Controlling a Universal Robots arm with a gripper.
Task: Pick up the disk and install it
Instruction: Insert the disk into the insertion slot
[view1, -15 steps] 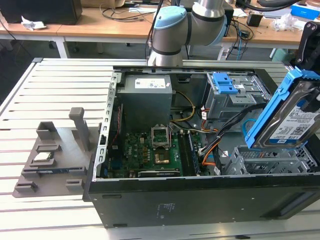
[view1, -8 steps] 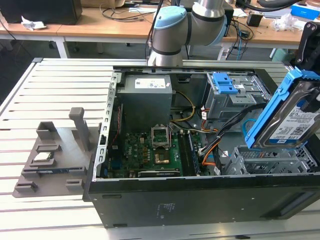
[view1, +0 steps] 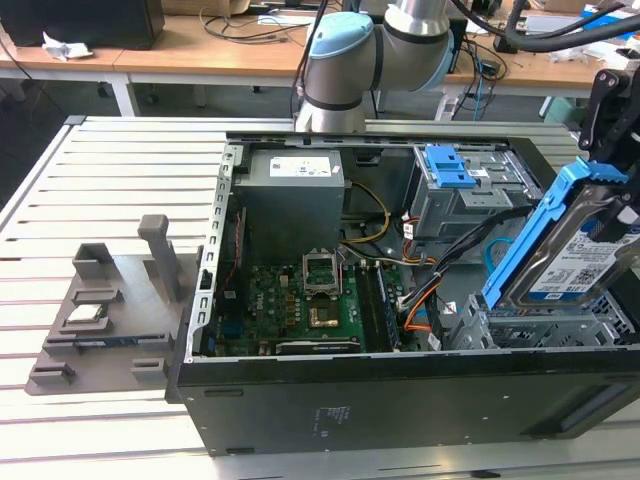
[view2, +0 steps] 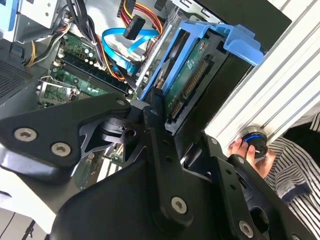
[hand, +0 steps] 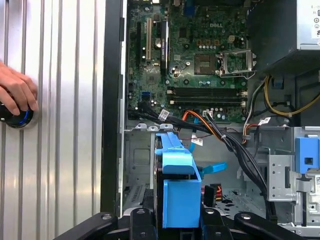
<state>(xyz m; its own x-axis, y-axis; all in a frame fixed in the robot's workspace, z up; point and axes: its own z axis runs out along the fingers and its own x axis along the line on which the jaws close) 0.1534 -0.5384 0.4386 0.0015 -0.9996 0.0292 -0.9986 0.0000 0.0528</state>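
1. Saw the black gripper (hand: 175, 222) clamped tight on the rectangular silver metal disk (view1: 577, 262), with its white-and-blue label and bright blue plastic frame.
2. Found that disk tilted at three o'clock in the exterior view, over the corner of the open black computer case (view1: 400, 405).
3. Could not tell whether its lower end touched the grey metal bay (view1: 540, 325) beneath.
4. Noted the green motherboard (view1: 300, 300) at nine o'clock from the disk, and the grey metal cage with a blue plastic latch (view1: 452, 170) at eleven o'clock from it.
5. Spotted a grey plastic parts tray (view1: 110, 310) on the slatted aluminium table (view1: 120, 170), just beside the case at its nine o'clock.
6. Caught, in the first wrist view, a person's hand (hand: 15, 92) resting on a round black knob with a blue ring (hand: 17, 117).
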